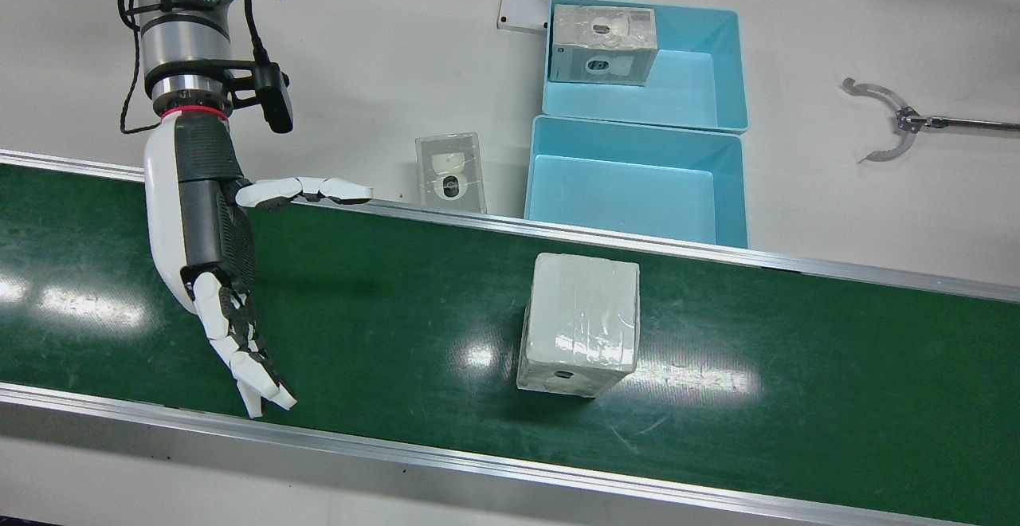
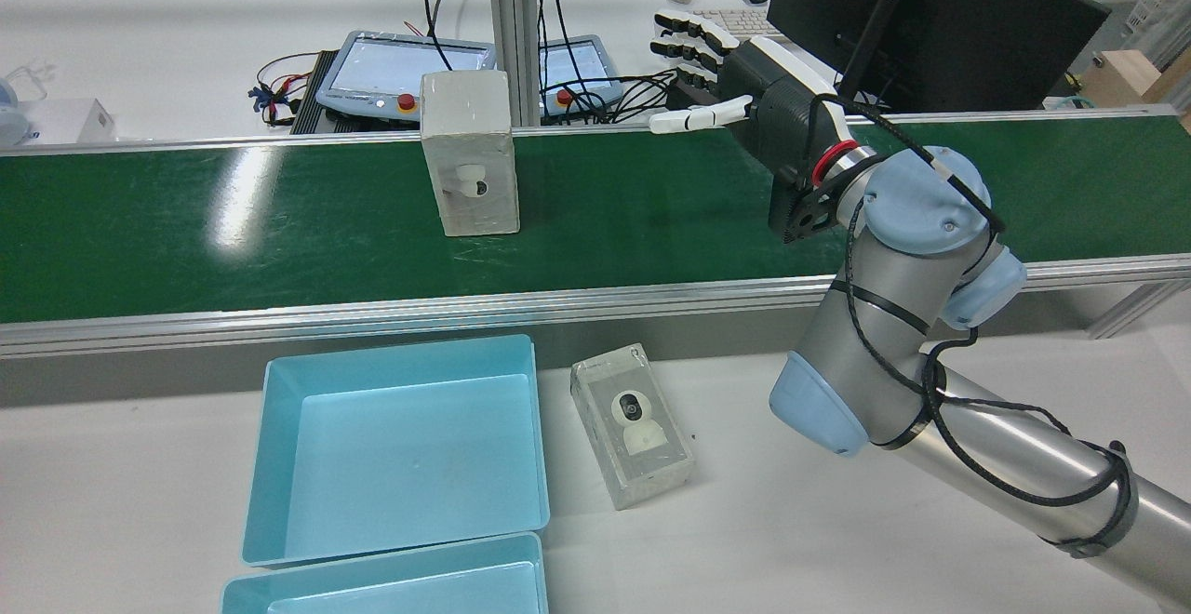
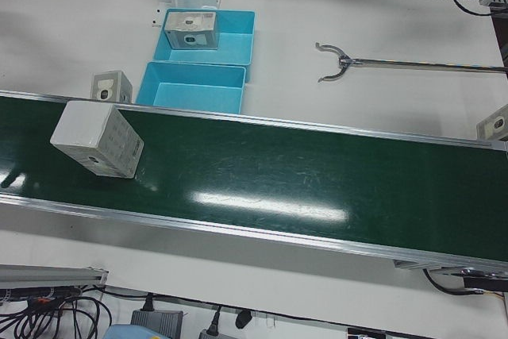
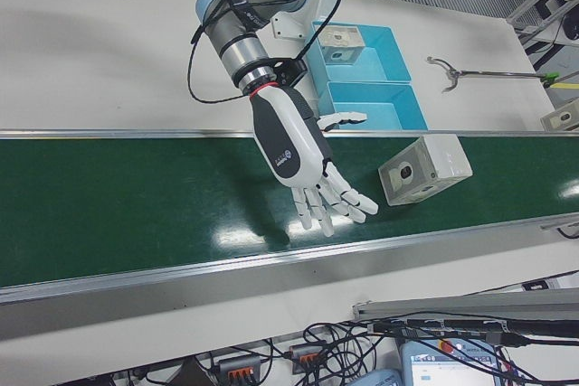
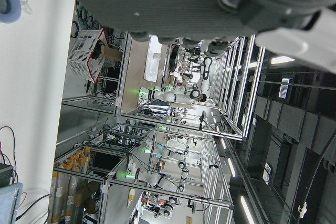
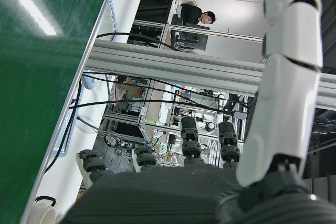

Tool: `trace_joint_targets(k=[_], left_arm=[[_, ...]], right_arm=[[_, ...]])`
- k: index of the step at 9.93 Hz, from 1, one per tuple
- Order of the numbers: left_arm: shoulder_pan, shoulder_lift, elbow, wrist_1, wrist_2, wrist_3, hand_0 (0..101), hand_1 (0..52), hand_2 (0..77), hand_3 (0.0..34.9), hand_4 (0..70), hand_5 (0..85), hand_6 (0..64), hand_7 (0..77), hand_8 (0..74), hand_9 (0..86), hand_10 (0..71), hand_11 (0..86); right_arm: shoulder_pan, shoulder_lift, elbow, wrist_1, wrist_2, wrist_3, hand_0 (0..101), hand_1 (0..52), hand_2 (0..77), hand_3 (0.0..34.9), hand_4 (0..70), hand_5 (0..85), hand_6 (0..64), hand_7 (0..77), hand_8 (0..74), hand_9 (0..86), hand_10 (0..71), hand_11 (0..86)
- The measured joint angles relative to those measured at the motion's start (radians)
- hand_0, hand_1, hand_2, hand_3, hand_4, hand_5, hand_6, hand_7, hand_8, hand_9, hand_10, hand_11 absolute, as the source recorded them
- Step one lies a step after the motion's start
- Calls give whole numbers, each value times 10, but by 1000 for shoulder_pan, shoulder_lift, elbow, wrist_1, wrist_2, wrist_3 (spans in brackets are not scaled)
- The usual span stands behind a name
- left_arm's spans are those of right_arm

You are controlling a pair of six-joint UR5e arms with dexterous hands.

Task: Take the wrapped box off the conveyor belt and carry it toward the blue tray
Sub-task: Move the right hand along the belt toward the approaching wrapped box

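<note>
Right robot hand (image 1: 209, 263) of mine hovers over the conveyor belt (image 1: 382, 303), fingers spread, holding nothing. From it in the front view, the wrapped box (image 1: 579, 323) stands at three o'clock, well apart. Its film looks slippery and its body stiff and light, so I'd clamp opposite side faces. Beyond, at two o'clock, waits the blue tray (image 1: 637, 183).

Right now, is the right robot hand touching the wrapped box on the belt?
Apart. The front view shows bare green belt between the open right robot hand and the wrapped box.
</note>
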Motion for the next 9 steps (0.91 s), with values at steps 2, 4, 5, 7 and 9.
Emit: trace_joint_targets(k=[2, 4, 5, 7, 9], left_arm=[[0, 0, 0, 0, 0, 0, 0, 0, 11, 0, 0, 5, 0, 5, 5, 0, 5, 0], [0, 0, 0, 0, 0, 0, 0, 0, 11, 0, 0, 5, 0, 5, 5, 0, 0, 0], [0, 0, 0, 0, 0, 0, 0, 0, 11, 0, 0, 5, 0, 5, 5, 0, 0, 0], [0, 0, 0, 0, 0, 0, 0, 0, 11, 0, 0, 5, 0, 5, 5, 0, 5, 0], [0, 0, 0, 0, 0, 0, 0, 0, 11, 0, 0, 5, 0, 5, 5, 5, 5, 0]], right_arm=[[-3, 3, -4, 0, 0, 0, 454, 125, 147, 303, 22, 169, 0, 169, 16, 71, 38, 65], [-8, 4, -8, 0, 0, 0, 439, 104, 104, 302, 22, 169, 0, 169, 16, 71, 38, 65], [-11, 3, -9, 0, 1, 0, 440, 120, 104, 302, 11, 169, 0, 169, 16, 71, 38, 65], [-14, 3, -11, 0, 1, 0, 438, 120, 114, 301, 11, 164, 0, 169, 27, 82, 38, 65], [-19, 3, -12, 0, 2, 0, 438, 120, 114, 302, 11, 164, 0, 169, 27, 82, 38, 65]])
